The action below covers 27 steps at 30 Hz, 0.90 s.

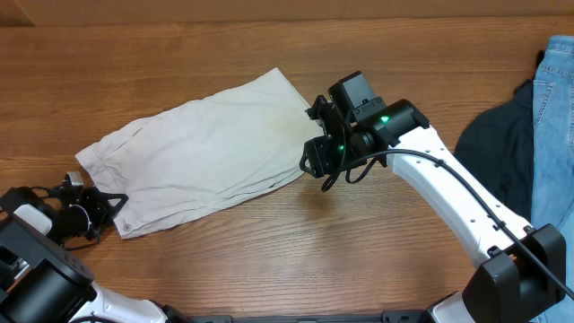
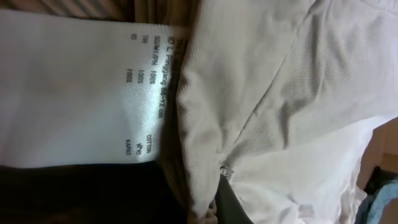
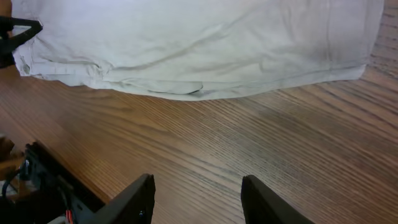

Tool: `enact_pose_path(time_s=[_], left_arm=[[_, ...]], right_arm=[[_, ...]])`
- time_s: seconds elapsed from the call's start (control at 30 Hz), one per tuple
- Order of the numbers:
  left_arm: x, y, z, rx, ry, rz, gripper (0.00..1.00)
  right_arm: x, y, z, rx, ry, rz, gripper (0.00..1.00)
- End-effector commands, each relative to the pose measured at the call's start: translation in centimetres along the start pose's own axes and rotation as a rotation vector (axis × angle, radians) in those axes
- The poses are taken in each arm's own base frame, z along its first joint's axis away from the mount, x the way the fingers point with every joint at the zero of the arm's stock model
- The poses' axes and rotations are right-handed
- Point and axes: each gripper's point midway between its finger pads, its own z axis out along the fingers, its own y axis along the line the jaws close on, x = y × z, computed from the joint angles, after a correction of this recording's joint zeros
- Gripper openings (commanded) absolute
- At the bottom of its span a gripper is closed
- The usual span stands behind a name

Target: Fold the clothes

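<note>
The shorts (image 1: 206, 148) lie flat, left of centre on the counter (image 1: 296, 260). The left gripper (image 1: 109, 208), its arm low at the near-left, is clamped on their corner. The right gripper (image 3: 198, 183) hovers with its fingers parted just beside their right end, its arm stretched in from the right.

One pair of shorts (image 1: 197, 152); one dark garment (image 1: 498, 148); one denim jeans (image 1: 554, 117).

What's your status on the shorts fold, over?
Status: left gripper shut on shorts at waistband corner; right gripper open over bare table, holding nothing. Shorts lying flat. Dark garment, jeans far right, clear.
</note>
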Motion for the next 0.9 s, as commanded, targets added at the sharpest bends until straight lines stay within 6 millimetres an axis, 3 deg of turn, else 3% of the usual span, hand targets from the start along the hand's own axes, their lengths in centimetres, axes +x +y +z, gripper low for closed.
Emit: enact_pose_path(time_s=[0.0,0.13,0.23,0.27,0.33,0.37,0.4,0.43,0.6,0.67,0.87], left_arm=[[3.9,3.2,0.8,-0.125,0.118,-0.088,0.04],[3.2,1.7,0.0,-0.080,0.092,-0.072,0.04],[3.1,1.6,-0.5,-0.097,0.085,-0.063,0.04],[3.3,2.0,-0.6,-0.122,0.092,-0.066,0.12],[3.8,3.2,-0.8,-0.195,0.107,-0.113,0.43],[4.1,4.2,-1.1,-0.259,0.112,-0.169,0.73],[4.3,5.2,-1.4,-0.315,0.111,-0.215,0.87],[4.3,5.5,-1.7,-0.327,0.106,-0.234,0.92],[3.6,4.9,-2.2,-0.197,0.074,-0.151,0.87],[3.5,5.0,-2.2,-0.198,0.073,-0.119,0.84],[3.4,4.6,-1.4,-0.160,0.069,-0.039,0.81]], right_arm=[[0.0,0.2,0.2,-0.008,0.004,-0.058,0.48],[1.1,2.4,0.9,-0.096,0.049,-0.177,0.43],[0.3,3.0,2.6,-0.106,0.041,-0.155,0.23],[-0.3,3.6,3.6,-0.129,0.030,-0.157,0.13],[-1.0,4.9,5.2,-0.196,0.024,-0.177,0.08],[-1.2,5.4,5.7,-0.227,0.024,-0.185,0.08],[-1.3,5.8,6.2,-0.259,0.026,-0.188,0.09],[-1.4,6.0,6.4,-0.275,0.028,-0.185,0.14],[-1.3,6.6,6.7,-0.287,0.028,-0.200,0.18],[-1.9,7.1,7.4,-0.298,0.005,-0.226,0.09],[-3.7,7.6,9.9,-0.320,-0.040,-0.187,0.08]])
